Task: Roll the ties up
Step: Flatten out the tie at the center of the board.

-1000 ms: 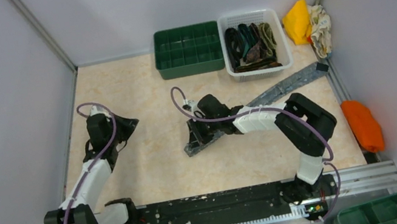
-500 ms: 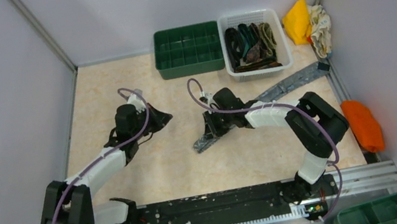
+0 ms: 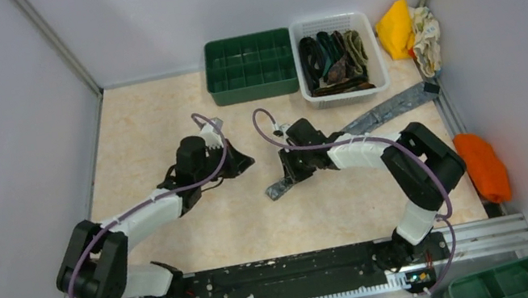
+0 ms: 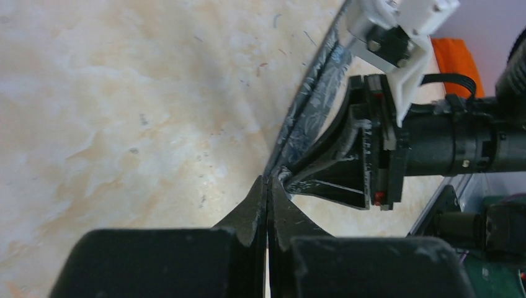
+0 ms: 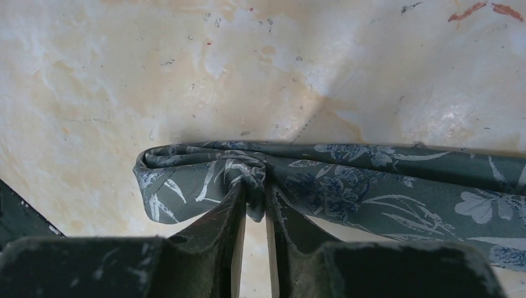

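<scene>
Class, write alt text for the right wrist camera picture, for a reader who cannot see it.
The right gripper pinches a bunched fold close to the end of a grey tie with a leaf-and-flower pattern. The tie lies on a pale marbled table and runs out of the picture at the right.

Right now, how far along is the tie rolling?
Done: no finished coil I can see. In hand: right gripper pinches the bunched near end of the grey tie; left gripper, shut, sits beside it. Left: its long flat stretch, then the ties heaped in the white basket.
</scene>
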Robot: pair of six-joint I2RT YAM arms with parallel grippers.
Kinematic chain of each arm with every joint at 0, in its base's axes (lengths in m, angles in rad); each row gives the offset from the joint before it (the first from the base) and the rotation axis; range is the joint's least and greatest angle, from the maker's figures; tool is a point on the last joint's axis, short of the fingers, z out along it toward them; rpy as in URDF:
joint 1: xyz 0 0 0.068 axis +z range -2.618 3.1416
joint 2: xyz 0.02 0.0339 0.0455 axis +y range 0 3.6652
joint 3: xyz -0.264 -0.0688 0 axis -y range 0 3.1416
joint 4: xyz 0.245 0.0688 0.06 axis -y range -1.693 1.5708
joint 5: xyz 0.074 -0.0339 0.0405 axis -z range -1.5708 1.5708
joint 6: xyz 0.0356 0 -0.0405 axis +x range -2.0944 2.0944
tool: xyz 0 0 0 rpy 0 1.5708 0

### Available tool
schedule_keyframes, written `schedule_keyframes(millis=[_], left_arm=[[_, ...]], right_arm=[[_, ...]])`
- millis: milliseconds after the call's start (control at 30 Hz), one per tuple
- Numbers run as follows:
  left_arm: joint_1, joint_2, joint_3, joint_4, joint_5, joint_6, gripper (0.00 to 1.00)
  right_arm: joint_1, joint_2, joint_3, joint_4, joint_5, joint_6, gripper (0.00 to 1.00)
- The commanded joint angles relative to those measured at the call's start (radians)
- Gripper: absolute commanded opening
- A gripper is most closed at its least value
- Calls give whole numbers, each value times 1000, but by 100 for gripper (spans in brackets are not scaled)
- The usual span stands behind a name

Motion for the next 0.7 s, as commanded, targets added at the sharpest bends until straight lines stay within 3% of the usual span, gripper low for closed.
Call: schedule_keyframes(millis=[0,133,300,533,667], left_arm=[[-56,30,44,33,36,76,0],[-83,54,28,28,38,89,0],[-90,62,2,38,56,94,0],[-114,101,0,48,89,104,0],[-146,128,4,69,119,109,0]], right_arm=[[-12,14,37,-26,75,-29,24],[-13,4,47,-16,53,-27,34],[-12,-17,73,-28,84,-19,37],[-11,43,113,-65,123,-26,24],[-11,84,116,-64,118,-26,23]])
